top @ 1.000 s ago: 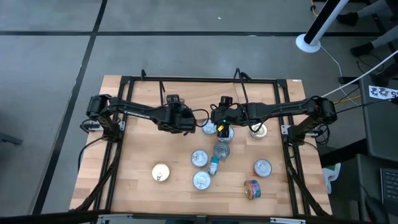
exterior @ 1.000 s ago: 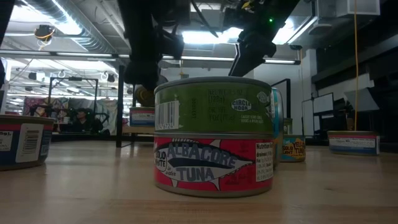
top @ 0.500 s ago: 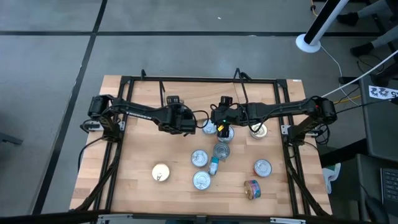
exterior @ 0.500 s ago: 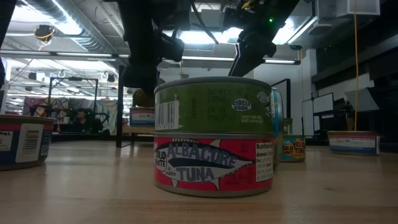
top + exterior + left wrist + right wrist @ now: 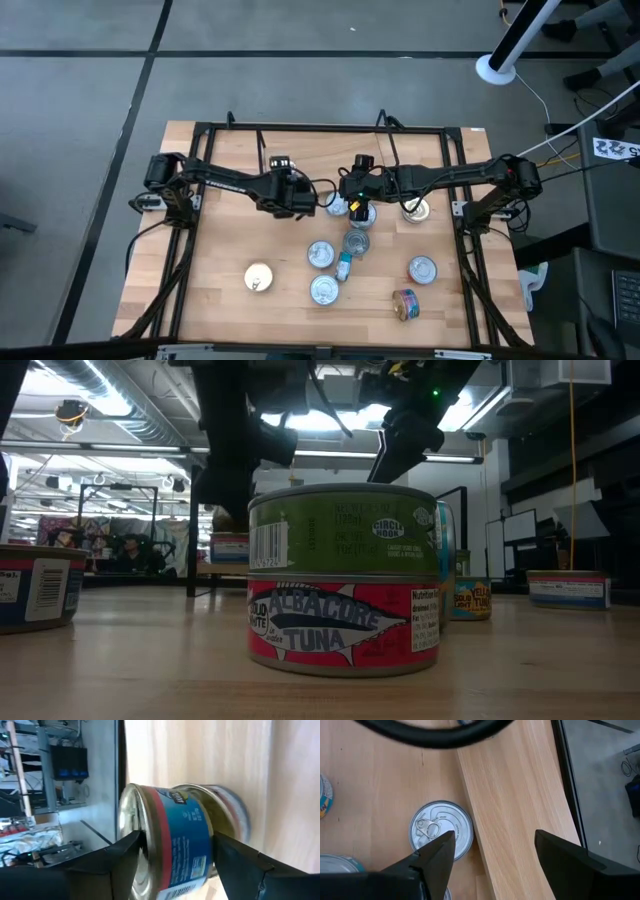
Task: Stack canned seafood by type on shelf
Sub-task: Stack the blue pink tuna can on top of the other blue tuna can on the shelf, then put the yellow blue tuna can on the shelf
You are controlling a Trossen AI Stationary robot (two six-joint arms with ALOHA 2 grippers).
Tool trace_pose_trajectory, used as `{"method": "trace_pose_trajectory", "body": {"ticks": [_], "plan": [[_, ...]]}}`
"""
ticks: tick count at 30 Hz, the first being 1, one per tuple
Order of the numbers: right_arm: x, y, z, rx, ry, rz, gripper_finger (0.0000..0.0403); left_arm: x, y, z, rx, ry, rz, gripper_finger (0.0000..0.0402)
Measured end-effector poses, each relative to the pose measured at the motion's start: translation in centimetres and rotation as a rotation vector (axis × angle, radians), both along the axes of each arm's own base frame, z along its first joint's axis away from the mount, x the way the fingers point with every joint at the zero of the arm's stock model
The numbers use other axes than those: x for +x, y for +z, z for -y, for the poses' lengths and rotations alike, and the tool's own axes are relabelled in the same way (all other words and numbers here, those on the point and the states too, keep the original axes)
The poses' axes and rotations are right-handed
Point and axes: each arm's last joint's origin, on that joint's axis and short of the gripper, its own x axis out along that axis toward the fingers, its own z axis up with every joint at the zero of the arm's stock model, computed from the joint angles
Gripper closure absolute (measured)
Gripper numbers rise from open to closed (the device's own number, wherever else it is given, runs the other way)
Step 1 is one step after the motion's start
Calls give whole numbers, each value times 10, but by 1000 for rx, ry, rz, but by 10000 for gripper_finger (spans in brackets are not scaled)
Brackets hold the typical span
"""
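A blue-labelled can with a red band (image 5: pixel 180 835) stands on top of another can (image 5: pixel 230 810). My left gripper (image 5: pixel 175 865) is open around the blue can, one finger by its lid and the other by its bottom rim. In the high view the left gripper (image 5: pixel 305 198) is at the table's middle. My right gripper (image 5: pixel 492 862) hangs open over a silver-lidded can (image 5: pixel 441 830) that stands beside the shelf's light-wood board (image 5: pixel 515 805). It holds nothing. In the high view the right gripper (image 5: pixel 358 206) is just right of the left one. My left gripper comes at the blue can at a slant from above, with one finger (image 5: pixel 127 852) over the lid's rim (image 5: pixel 131 820) and the other (image 5: pixel 235 860) by the bottom rim. I cannot tell whether either finger touches the can, which rests upright on the can below.
Several loose cans lie on the near half of the table, among them a gold-lidded one (image 5: pixel 258 277) and a multicoloured one on its side (image 5: pixel 405 304). Close to the low camera a green can (image 5: pixel 345 530) sits on a red tuna can (image 5: pixel 345 625). Black rails (image 5: pixel 320 128) frame the table.
In the low view my left gripper's fingers stand a little wider apart than a second ago, and the gripper has come down a little. The can between them has kept its place. My right gripper has not moved.
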Motion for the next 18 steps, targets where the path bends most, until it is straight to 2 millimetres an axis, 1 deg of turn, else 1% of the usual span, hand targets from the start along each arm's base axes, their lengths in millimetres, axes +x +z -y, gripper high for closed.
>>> {"method": "trace_pose_trajectory", "body": {"ticks": [8, 12, 18], "plan": [[0, 0, 0, 0, 0, 0, 130, 0, -1, 1, -15, 0, -3, 128], [0, 0, 0, 0, 0, 0, 130, 0, 0, 4, -7, -11, -1, 126], [0, 0, 0, -2, 3, -1, 130, 0, 0, 15, -2, -46, -1, 126]]}}
